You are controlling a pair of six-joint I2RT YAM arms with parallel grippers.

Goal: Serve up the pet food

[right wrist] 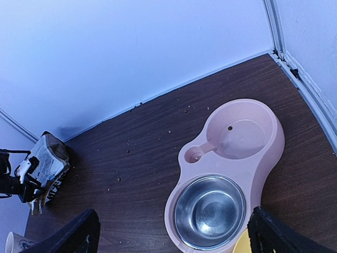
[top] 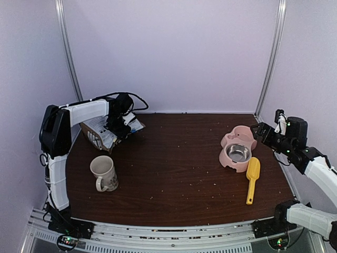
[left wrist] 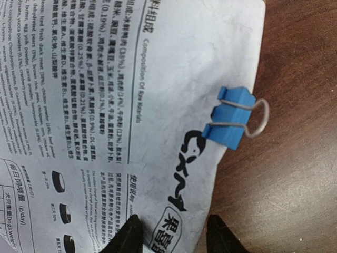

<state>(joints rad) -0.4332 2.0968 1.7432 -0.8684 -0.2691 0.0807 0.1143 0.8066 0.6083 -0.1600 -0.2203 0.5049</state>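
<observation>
Left hand [left wrist: 172, 234] over pet food bag [left wrist: 131, 105], straddling its edge, near blue clip [left wrist: 231, 117]

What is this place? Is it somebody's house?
Probably a robot test booth, not a house: plain walls close around one table, two robot arms are bolted to its edge, and a pet feeder, scoop and food bag are laid out.

On the pet food bag [left wrist: 158, 79], "Composition Of Raw Materials" amid small Chinese and English print
</observation>
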